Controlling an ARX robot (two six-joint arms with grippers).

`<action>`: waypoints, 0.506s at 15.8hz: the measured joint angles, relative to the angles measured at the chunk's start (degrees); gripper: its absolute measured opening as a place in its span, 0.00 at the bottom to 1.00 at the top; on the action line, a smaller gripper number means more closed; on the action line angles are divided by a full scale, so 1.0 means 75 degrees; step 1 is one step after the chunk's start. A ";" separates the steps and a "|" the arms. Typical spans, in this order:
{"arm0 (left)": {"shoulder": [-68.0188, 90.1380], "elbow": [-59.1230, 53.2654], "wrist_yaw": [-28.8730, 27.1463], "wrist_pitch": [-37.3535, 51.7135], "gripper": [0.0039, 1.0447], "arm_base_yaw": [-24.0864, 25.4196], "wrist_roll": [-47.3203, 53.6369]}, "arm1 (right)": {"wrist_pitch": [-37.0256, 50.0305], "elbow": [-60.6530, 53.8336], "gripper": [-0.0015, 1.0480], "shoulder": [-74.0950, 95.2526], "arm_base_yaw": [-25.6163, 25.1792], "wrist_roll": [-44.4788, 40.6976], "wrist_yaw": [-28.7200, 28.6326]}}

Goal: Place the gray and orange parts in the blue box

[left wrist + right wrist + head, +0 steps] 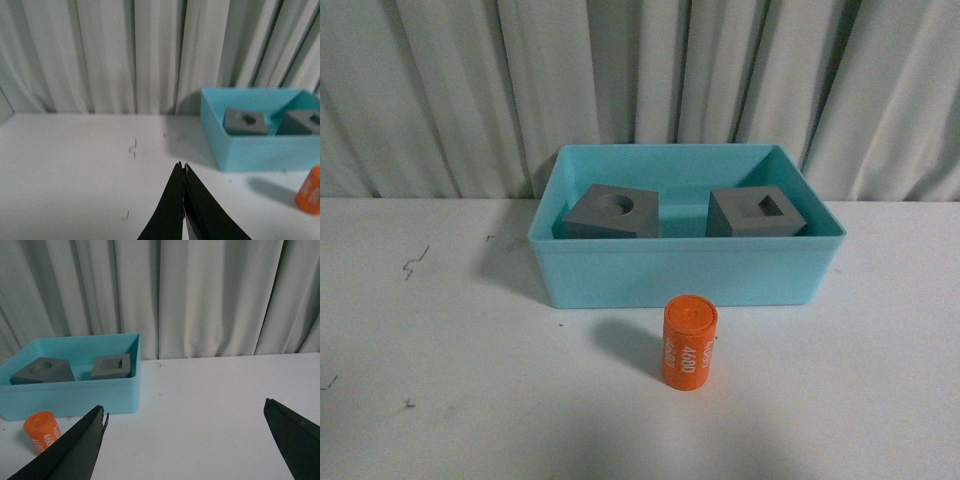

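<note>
Inside the blue box (685, 272) lie two gray cubes: one with a round recess (612, 211) on the left, one with a square recess (757, 213) on the right. The orange cylinder marked 4680 (689, 342) stands on the table just in front of the box. No arm shows in the front view. In the left wrist view my left gripper (182, 165) is shut and empty, to the left of the box (250, 150) and well apart from the cylinder (310, 191). My right gripper (185, 407) is wide open over bare table, right of the box (70, 397) and cylinder (42, 431).
A pale pleated curtain (640, 80) hangs behind the white table (440, 380). Small dark marks (415, 262) dot the table's left side.
</note>
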 joint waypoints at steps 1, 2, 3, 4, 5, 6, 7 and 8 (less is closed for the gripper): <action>-0.0114 0.0032 -0.0006 0.0207 0.01 -0.0003 0.0003 | 0.0000 0.0000 0.94 0.0000 0.0000 0.0000 -0.0003; -0.0114 -0.0003 0.0000 0.0047 0.01 0.0003 0.0003 | 0.0003 0.0000 0.94 0.0000 0.0000 0.0000 -0.0003; -0.0111 0.0000 0.0003 0.0044 0.01 0.0003 0.0003 | 0.0003 0.0000 0.94 0.0000 0.0000 0.0000 -0.0003; -0.0111 0.0000 -0.0003 0.0102 0.01 0.0003 0.0000 | -0.0003 0.0000 0.94 0.0003 0.0000 0.0000 -0.0006; -0.0111 0.0000 -0.0006 0.0076 0.01 0.0003 0.0003 | 0.0006 0.0000 0.94 0.0000 0.0000 0.0000 -0.0003; -0.0111 0.0000 -0.0006 0.0076 0.07 0.0003 0.0000 | 0.0003 0.0000 0.94 0.0000 0.0000 0.0000 -0.0003; -0.0111 0.0000 -0.0003 0.0076 0.19 0.0003 0.0003 | 0.0003 0.0000 0.94 0.0000 0.0000 0.0000 -0.0003; -0.0111 0.0000 -0.0003 0.0076 0.30 0.0003 0.0003 | -0.0009 0.0000 0.94 0.0003 0.0000 0.0000 0.0000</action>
